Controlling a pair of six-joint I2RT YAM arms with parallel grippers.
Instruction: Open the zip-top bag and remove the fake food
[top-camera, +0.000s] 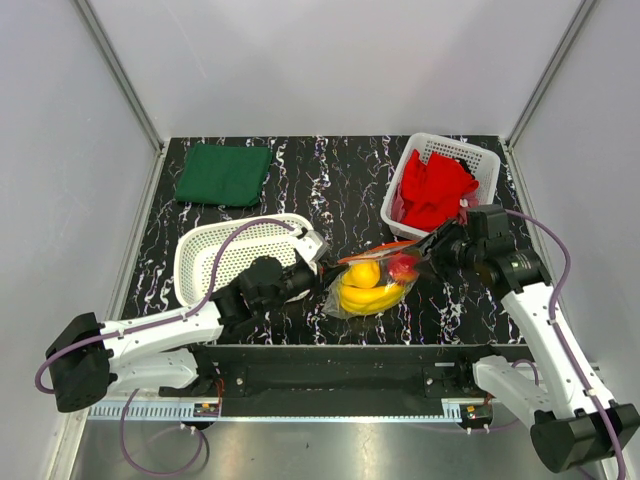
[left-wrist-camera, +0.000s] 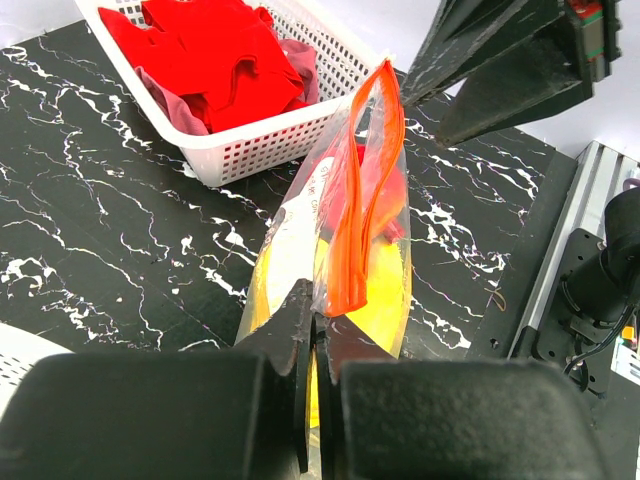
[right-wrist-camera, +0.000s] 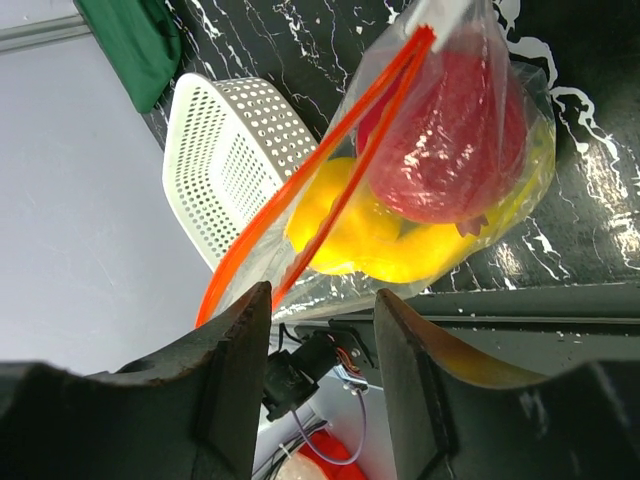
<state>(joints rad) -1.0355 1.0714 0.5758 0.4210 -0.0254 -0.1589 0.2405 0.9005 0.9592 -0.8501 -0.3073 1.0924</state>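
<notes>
At the front middle of the marbled table (top-camera: 300, 190), stretched in low from the left with the left gripper (top-camera: 318, 268), pressed together on the left end of the orange zip strip of the one zip-top bag (top-camera: 372, 290). Angled down from the right with the right gripper (top-camera: 430, 250), spread, tips at the bag's other end. Inside the bag: fake food (top-camera: 368, 297), one red fruit (top-camera: 402, 266) plus yellow pieces, number unclear. Behind: two white mesh baskets (top-camera: 210, 250), one green cloth (top-camera: 223, 173), red cloth (top-camera: 432, 188) in the right basket.
</notes>
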